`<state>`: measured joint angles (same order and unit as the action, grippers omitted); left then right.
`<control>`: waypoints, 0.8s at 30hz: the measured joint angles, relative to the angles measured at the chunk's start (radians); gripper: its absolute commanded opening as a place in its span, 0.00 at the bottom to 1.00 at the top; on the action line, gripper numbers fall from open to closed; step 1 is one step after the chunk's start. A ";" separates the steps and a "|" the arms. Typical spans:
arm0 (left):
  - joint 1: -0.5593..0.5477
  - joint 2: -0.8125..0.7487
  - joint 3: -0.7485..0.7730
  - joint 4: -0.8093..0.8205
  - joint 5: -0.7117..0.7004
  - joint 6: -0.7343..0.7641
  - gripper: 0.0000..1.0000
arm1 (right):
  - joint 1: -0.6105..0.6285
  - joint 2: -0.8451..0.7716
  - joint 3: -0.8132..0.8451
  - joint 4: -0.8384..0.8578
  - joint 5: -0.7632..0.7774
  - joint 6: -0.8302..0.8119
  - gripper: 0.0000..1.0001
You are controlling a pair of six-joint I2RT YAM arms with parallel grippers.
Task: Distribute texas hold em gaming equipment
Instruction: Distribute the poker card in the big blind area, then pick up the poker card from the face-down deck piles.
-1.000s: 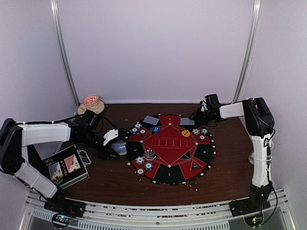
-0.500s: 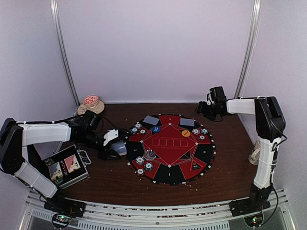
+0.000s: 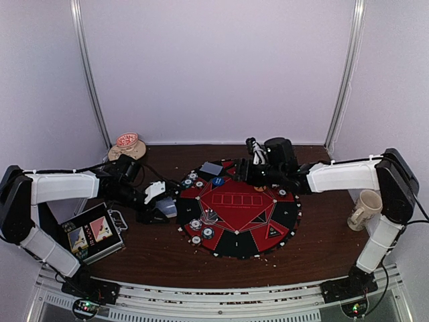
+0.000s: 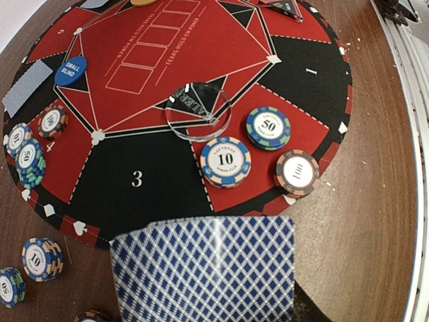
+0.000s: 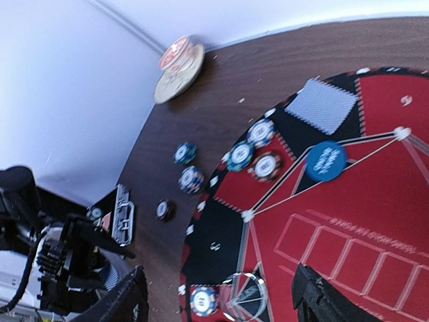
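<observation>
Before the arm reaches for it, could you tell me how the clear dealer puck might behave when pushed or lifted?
The clear dealer puck looks rigid and thick, so it should hold shape in a grip. Lying flat on the mat, it would likely slide rather than roll. Its glossy rim may be slippery.

1. Your right arm (image 3: pixel 338 176) has swung in from beyond the mat's (image 3: pixel 236 245) right rim, and its pincer (image 3: pixel 249 155) now hangs over the mat's far edge.
2. That pincer's jaws have spread wider.
3. The beige mug (image 3: pixel 365 206), right of the mat, has come out from behind the arm.
</observation>
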<state>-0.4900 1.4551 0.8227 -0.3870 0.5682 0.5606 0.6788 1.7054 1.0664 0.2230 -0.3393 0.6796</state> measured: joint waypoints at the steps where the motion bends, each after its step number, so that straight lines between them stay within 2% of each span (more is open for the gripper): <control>1: 0.000 0.000 0.000 0.000 0.000 0.000 0.45 | 0.023 0.014 -0.004 0.019 -0.013 0.009 0.75; 5: 0.000 0.000 0.000 0.000 0.000 0.000 0.45 | 0.130 0.121 0.015 0.130 -0.067 0.060 0.75; 11: 0.000 0.000 0.000 -0.001 0.000 0.000 0.45 | 0.229 0.280 0.109 0.209 -0.117 0.117 0.75; 24: 0.000 0.000 0.000 -0.002 0.000 0.000 0.45 | 0.271 0.402 0.235 0.300 -0.174 0.184 0.75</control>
<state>-0.4900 1.4548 0.8227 -0.3893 0.5686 0.5610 0.9497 2.1071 1.3010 0.5228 -0.5129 0.8635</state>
